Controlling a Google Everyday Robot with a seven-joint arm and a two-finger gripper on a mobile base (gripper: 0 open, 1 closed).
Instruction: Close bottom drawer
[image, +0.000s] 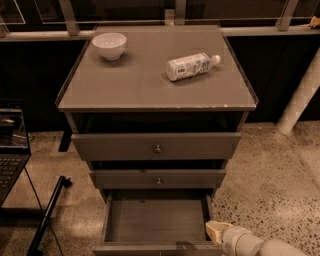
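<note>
Below, grey-brown wooden bottom drawer open, shallow box, pale rounded gripper at its front corner, grip state unclear.

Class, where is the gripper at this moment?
In the camera view, lower right: the gripper sits by the front right corner of the open bottom drawer.

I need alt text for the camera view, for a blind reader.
The bottom drawer of a three-drawer cabinet is pulled far open and looks empty, with the robot's gripper beside its front corner at lower right. A white bowl and a plastic bottle on its side rest on the cabinet top.
</note>
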